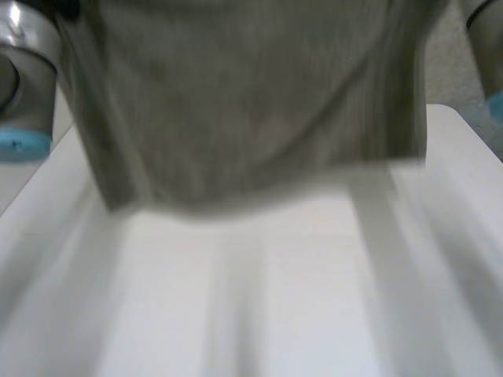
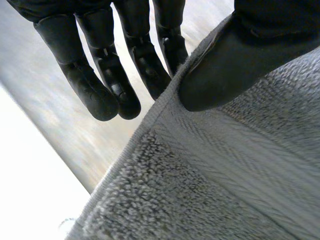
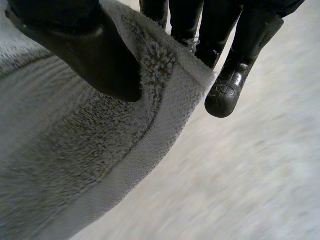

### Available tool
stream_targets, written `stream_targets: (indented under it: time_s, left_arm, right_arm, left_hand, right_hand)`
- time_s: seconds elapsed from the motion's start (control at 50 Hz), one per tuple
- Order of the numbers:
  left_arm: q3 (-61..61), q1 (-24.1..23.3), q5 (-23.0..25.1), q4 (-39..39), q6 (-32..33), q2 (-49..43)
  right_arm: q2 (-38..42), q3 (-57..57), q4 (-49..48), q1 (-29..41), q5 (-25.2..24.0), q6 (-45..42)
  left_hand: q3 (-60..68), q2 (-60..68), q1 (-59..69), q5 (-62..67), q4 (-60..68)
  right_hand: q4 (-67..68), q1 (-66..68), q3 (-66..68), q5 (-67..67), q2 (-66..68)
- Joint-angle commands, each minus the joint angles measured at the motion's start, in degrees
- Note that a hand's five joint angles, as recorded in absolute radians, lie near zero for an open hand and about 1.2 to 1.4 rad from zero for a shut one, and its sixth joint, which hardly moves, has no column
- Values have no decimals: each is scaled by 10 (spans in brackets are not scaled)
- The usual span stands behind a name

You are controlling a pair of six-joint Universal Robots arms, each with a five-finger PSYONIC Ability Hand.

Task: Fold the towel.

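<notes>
While it hangs close before the head camera, the grey terry towel (image 1: 251,102) spreads as a wide sheet. Its upper part runs out of view and its lower edge sags in a shallow curve.

At the towel's left side, the left robot hand (image 2: 225,65) pinches it. The thumb presses flat on the woven band along the towel's edge. The fingers (image 2: 150,70) reach down on the towel's far face, some tucked right against the hem and the others hanging just beside it in the open.

At the towel's right side, the right robot hand (image 3: 95,55) holds a corner in the same way. Its thumb bears down on the looped pile just inside the band. Its fingers (image 3: 230,90) run straight behind the cloth, except the outer one, which hangs free beside the corner's tip.

The grey joints of the left arm (image 1: 23,86) and the right arm (image 1: 487,31) flank the towel's upper part, each with a light-blue cap. Beyond and beneath the towel's lower edge lies the white table (image 1: 259,298).
</notes>
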Motion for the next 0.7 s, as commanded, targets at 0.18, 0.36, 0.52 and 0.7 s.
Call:
stream_targets:
  time_s: [0.18, 0.36, 0.52, 0.7]
  left_arm:
    - [-168, 44, 10, 60, -146, 45]
    - [-376, 64, 65, 119, -144, 2]
    - [-503, 73, 72, 132, -113, 35]
    - [-583, 95, 94, 66, -111, 286]
  right_arm:
    - [18, 100, 122, -2, -67, -3]
    - [31, 264, 114, -5, -74, -71]
    - [26, 404, 78, -23, -81, -79]
    - [-221, 512, 139, -111, -125, -73]
  left_hand:
    - [-85, -64, -25, -142, -69]
    - [-85, -64, -25, -142, -69]
    - [-85, -64, -25, -142, -69]
    - [-85, -64, -25, -142, -69]
  right_hand:
    - [34, 41, 37, 34, 38]
    - [34, 41, 37, 34, 38]
    - [34, 41, 37, 34, 38]
    - [34, 41, 37, 34, 38]
